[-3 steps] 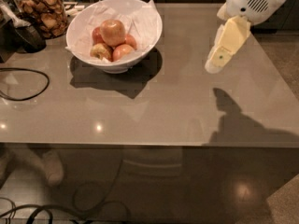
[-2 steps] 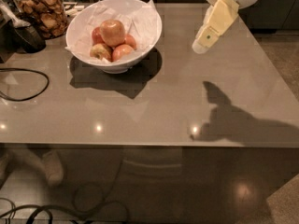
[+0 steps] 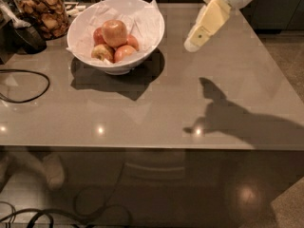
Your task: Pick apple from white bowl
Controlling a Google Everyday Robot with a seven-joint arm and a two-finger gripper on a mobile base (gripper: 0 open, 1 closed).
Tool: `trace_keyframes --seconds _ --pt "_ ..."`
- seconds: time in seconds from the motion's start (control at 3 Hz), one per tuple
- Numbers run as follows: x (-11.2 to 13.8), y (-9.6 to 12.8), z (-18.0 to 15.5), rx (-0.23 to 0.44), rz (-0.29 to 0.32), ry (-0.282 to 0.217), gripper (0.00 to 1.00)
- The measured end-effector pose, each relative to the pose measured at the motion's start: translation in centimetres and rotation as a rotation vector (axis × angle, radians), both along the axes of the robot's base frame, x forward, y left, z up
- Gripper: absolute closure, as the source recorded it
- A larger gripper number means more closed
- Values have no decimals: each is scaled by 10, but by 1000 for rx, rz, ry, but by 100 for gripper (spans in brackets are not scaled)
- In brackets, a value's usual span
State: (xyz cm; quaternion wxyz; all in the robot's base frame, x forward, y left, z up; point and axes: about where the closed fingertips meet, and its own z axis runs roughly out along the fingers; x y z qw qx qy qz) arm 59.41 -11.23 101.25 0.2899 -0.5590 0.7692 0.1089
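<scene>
The white bowl (image 3: 142, 44), lined with crinkled white paper, stands at the back left of the grey table. The largest apple (image 3: 114, 33), yellow-gold with an orange-red blush, sits on top of smaller redder apples (image 3: 124, 53) in the bowl. A small yellowish-green apple (image 3: 102, 52) lies at the bowl's front left. My gripper (image 3: 195, 42), cream-coloured, hangs in the air to the right of the bowl, above the table, pointing down and left. It holds nothing.
A glass jar of brown snacks (image 3: 43, 13) stands at the back left behind the bowl. A black cable (image 3: 28, 84) loops on the table's left side. The table's front edge (image 3: 152, 146) runs across the middle, with cables on the floor below.
My gripper has moved left and farther back across the table, closer to the bowl. Its shadow on the table has shifted left with it. The bowl and apples have not moved.
</scene>
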Motion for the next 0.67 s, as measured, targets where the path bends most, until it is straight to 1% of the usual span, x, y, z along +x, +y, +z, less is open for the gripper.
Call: trace_keyframes --seconds 0.33,0.67 --pt "25 20 -2 52 -6 -42 0" --pt "51 50 -2 54 60 -57 0"
